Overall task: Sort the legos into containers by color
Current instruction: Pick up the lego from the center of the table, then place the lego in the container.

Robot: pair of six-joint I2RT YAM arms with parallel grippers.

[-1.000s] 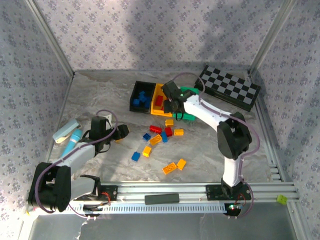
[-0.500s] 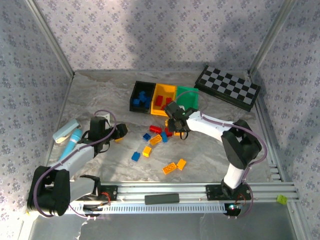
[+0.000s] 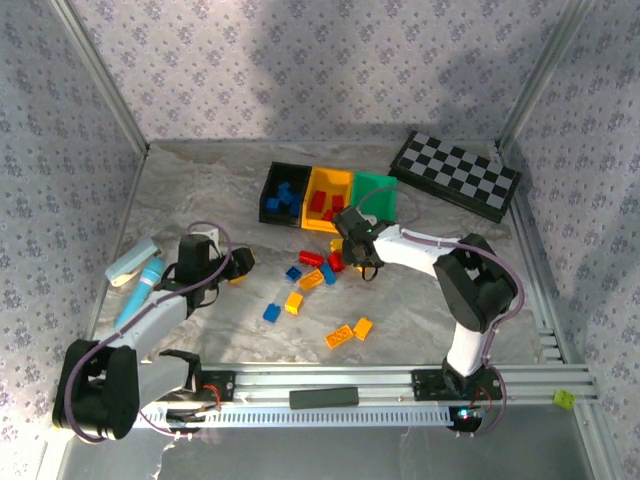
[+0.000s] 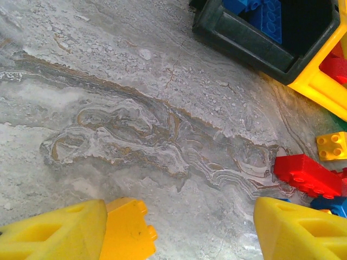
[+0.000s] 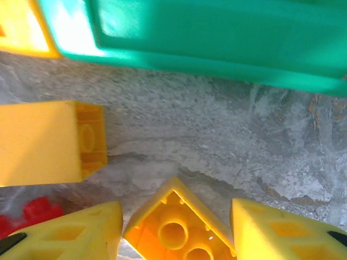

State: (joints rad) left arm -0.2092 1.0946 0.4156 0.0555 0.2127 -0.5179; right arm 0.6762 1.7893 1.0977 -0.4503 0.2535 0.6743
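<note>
Your left gripper (image 4: 179, 208) sits low over the table (image 4: 135, 81) with its jaws wide. An orange brick (image 4: 127, 233) lies on the table below one finger, and the other finger is well away from it. Your right gripper (image 5: 176, 208) is down just in front of the green bin (image 5: 217, 38). An upside-down brick (image 5: 173, 233) lies between its fingers, but you cannot tell if they pinch it. Blue bricks (image 3: 283, 195) lie in the black bin (image 3: 268, 190) and red bricks (image 3: 322, 203) in the yellow bin (image 3: 330, 173). More legos (image 3: 311, 258) lie loose on the table.
</note>
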